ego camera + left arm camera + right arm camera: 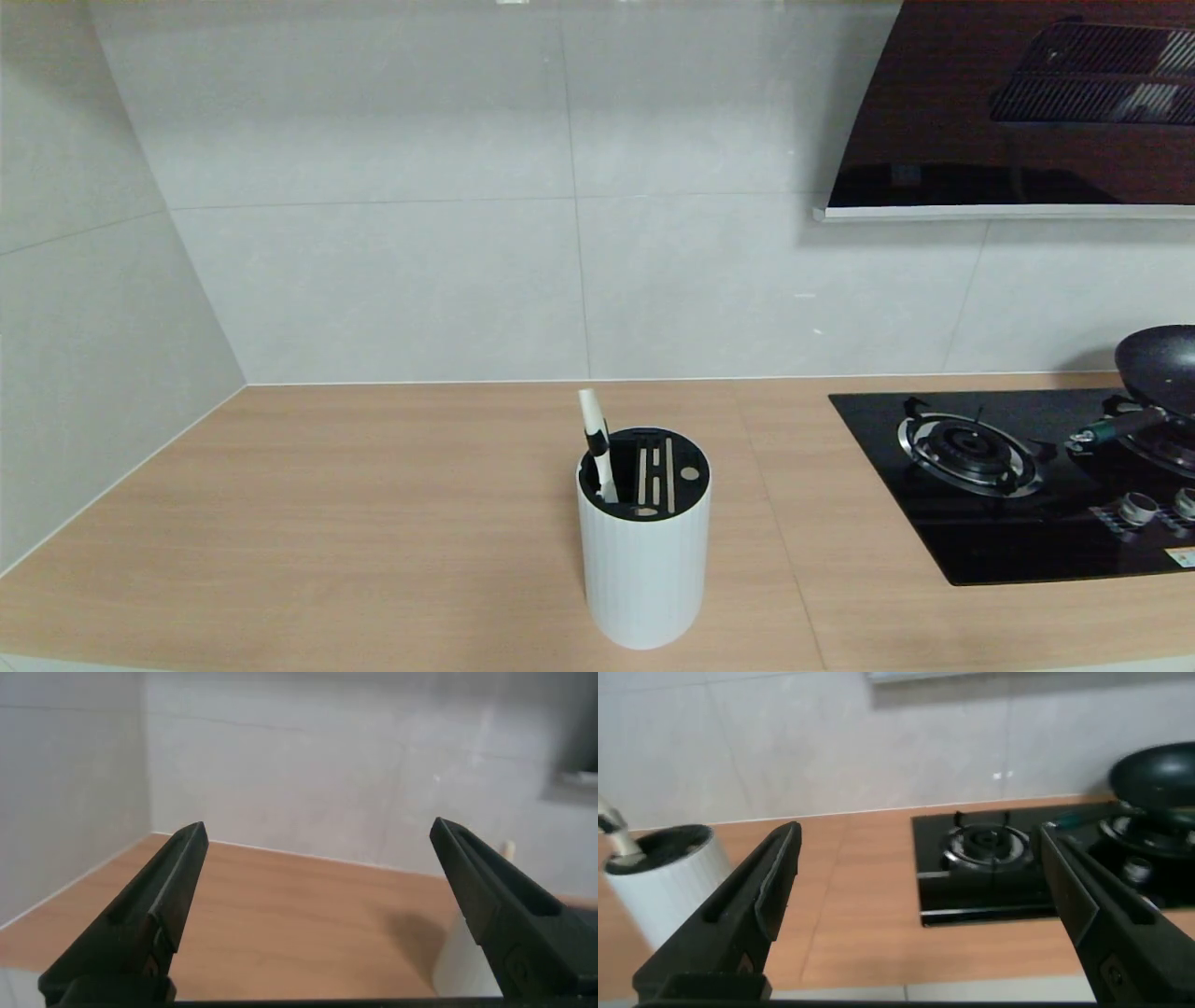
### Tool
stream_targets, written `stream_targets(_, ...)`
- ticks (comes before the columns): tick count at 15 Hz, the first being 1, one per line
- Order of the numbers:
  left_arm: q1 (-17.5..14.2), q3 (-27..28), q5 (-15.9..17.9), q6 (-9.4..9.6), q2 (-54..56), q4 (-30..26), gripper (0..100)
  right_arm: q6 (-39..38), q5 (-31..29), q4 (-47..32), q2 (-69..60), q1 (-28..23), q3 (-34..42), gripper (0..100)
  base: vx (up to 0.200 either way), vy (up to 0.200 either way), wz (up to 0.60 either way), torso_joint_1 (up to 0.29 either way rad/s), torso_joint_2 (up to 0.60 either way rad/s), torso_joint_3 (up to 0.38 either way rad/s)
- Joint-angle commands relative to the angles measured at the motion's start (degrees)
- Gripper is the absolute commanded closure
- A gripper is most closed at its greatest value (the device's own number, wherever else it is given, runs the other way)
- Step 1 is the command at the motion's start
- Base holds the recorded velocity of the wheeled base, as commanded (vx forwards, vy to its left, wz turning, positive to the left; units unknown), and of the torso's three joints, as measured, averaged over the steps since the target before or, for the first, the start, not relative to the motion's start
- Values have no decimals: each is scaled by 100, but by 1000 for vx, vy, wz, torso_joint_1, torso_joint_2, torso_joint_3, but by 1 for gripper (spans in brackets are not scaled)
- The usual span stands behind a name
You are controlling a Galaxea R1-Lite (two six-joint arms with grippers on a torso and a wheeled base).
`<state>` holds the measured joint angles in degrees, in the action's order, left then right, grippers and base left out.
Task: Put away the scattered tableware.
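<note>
A white ribbed cylindrical holder (644,551) with a black slotted top stands on the wooden counter near the front edge. One white-and-black utensil handle (595,439) sticks up from a slot at its left side. My left gripper (318,840) hangs open above the counter, with the holder's white wall (462,957) at that picture's lower right. My right gripper (920,835) is open too, raised above the counter, with the holder (663,882) and its handle (612,826) off to one side. Nothing lies between either pair of fingers.
A black gas hob (1018,476) with burners and knobs takes up the counter's right side, and a dark wok (1158,359) sits on its far burner. A dark range hood (1018,112) hangs above. Tiled walls close the back and left; bare wooden counter (373,504) lies left of the holder.
</note>
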<state>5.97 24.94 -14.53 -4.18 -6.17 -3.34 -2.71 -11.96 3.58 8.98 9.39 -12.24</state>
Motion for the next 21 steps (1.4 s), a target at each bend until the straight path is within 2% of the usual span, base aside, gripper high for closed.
stream_targets(1,-483,-156,82,58,415,-61,0,-11,-35,63,-336,-183,160,0,0,0,0,0,0,0)
stream_targets(2,-571,-385,240,242,617,-105,0,-28,-35,107,-336,-420,240,0,0,0,0,0,0,0)
stream_targets(3,-571,-481,144,251,617,-79,0,-11,-8,116,-406,-587,310,0,0,0,0,0,0,0)
stream_targets(4,-571,-622,-190,119,617,-9,0,104,326,63,-784,-965,477,0,0,0,0,0,0,0)
stream_targets(6,-571,-982,-217,84,617,0,0,209,422,178,-819,-974,872,0,0,0,0,0,0,0)
stream_targets(7,-571,-1396,-217,93,617,62,0,227,361,301,-863,-974,1189,0,0,0,0,0,0,0)
stream_targets(9,-571,-2310,-164,137,617,527,0,288,352,28,-890,-965,1224,0,0,0,0,0,0,0)
stream_targets(10,-571,-2494,-23,172,617,642,0,341,405,-60,-890,-965,1224,0,0,0,0,0,0,0)
stream_targets(13,-571,-2494,521,119,617,536,0,402,422,-86,-890,-965,1224,0,0,0,0,0,0,0)
stream_targets(14,-571,-2494,926,146,617,527,0,402,422,-86,-890,-965,1224,0,0,0,0,0,0,0)
stream_targets(15,-571,-2494,1189,260,617,501,0,402,422,-86,-890,-965,1224,0,0,0,0,0,0,0)
stream_targets(16,-571,-2494,1444,550,617,316,0,394,546,-121,-890,-956,1224,0,0,0,0,0,0,0)
stream_targets(18,-571,-2494,1523,664,617,290,0,482,1275,-244,-881,-956,1224,0,0,0,0,0,0,0)
stream_targets(20,-571,-2494,1532,673,617,290,0,490,1275,-350,-881,-956,1224,0,0,0,0,0,0,0)
stream_targets(21,-571,-2494,1523,594,617,290,0,464,1275,-358,-890,-956,1224,0,0,0,0,0,0,0)
